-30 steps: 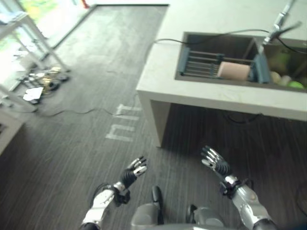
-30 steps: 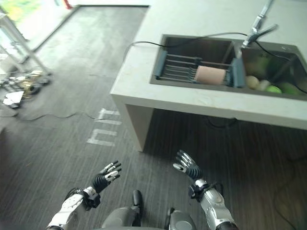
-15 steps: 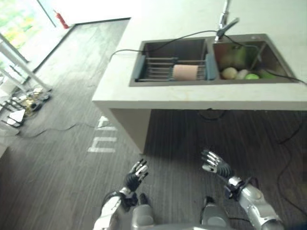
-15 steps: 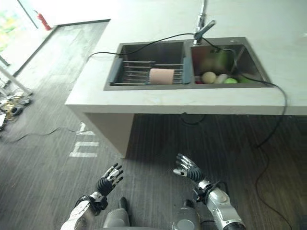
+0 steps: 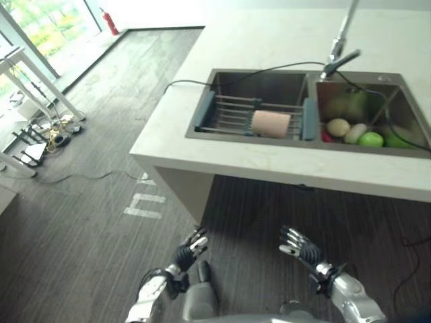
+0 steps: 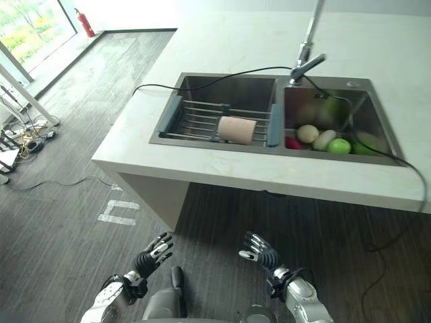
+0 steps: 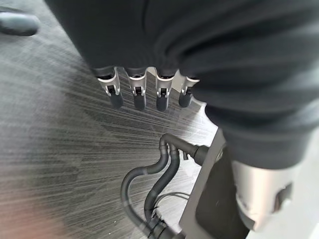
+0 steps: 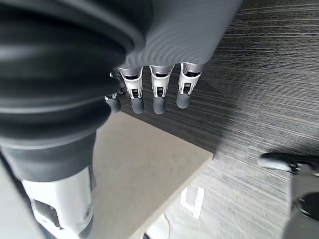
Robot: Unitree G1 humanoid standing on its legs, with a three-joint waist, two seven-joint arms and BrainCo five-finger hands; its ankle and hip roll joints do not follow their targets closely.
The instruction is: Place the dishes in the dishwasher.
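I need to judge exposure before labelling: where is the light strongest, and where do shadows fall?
Left eye view: daylight through the window glares at the upper left, and the floor under the counter lies in shadow. Right eye view: the sink basins are dim beside the bright pale countertop.

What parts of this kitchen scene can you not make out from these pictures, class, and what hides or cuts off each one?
- Bottom of the left sink basin: hidden in both eye views under the wire rack and the pink cylinder lying on it.
- Items in the right basin: too small; round green, pale and red shapes, identity unclear.
- Faucet: top cut off by the picture's edge.
- Space under the counter: hidden by its top.
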